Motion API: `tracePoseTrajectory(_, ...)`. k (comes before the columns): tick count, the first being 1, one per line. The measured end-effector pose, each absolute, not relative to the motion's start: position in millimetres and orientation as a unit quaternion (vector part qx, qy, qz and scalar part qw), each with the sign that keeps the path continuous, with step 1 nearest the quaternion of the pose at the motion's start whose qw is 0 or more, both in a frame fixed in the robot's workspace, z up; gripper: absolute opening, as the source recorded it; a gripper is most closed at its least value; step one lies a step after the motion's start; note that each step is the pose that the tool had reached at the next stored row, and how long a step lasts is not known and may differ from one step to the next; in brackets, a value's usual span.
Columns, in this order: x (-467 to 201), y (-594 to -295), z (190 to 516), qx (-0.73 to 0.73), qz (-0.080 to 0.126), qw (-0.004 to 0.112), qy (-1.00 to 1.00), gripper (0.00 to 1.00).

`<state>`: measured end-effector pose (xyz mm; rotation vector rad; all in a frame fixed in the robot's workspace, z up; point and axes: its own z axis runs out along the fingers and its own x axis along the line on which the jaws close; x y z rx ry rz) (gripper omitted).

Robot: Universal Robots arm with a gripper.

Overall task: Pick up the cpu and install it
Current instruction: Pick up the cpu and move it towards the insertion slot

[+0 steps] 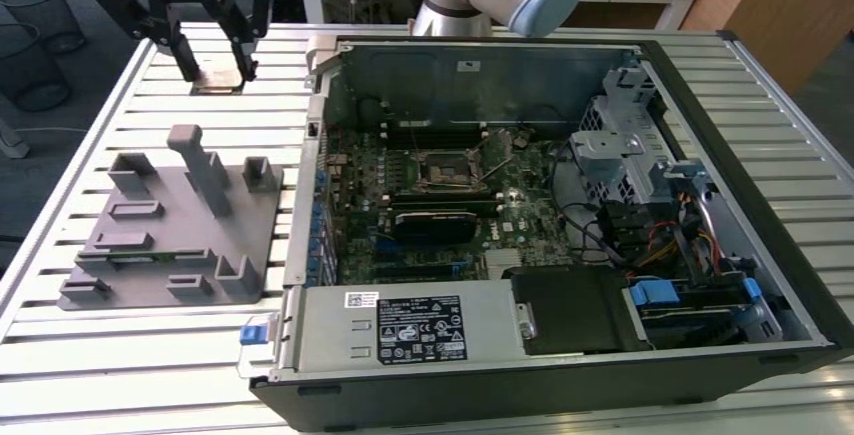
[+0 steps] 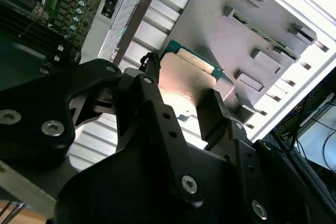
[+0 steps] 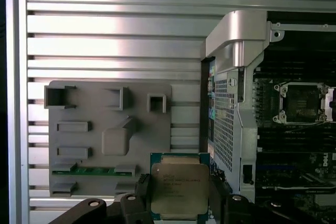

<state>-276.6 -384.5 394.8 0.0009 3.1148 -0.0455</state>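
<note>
Claw: the gripper [image 1: 218, 73] stood clamped on the cpu [image 1: 220, 80], one black finger [image 3: 143, 190] pressed to each opposite edge.
Cpu position: held over the slatted metal table [image 1: 80, 350], at the far corner on the exterior view's left, outside the computer case [image 1: 534, 385].
Cpu orientation: silvery lid facing the first wrist view's camera, green rim showing around it [image 3: 179, 187] (flat or slightly tilted, I could not tell).
Fixture: the grey plastic fixture [image 1: 167, 230] lay on the table beside the case, nearer the exterior view's camera than the claw.
Fixture contents: a green memory module [image 3: 94, 170] sat in one slot.
Case: lying open on its side, motherboard [image 1: 521, 220] exposed.
Socket: the CPU socket [image 1: 443, 167] was near the board's middle, well apart from the cpu.
</note>
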Motion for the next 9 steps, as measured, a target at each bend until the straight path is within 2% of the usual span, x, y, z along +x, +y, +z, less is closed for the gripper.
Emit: tracePoseTrajectory(9, -259, -384, 395, 0.0, -0.015, 0.013, 1.0, 0.53)
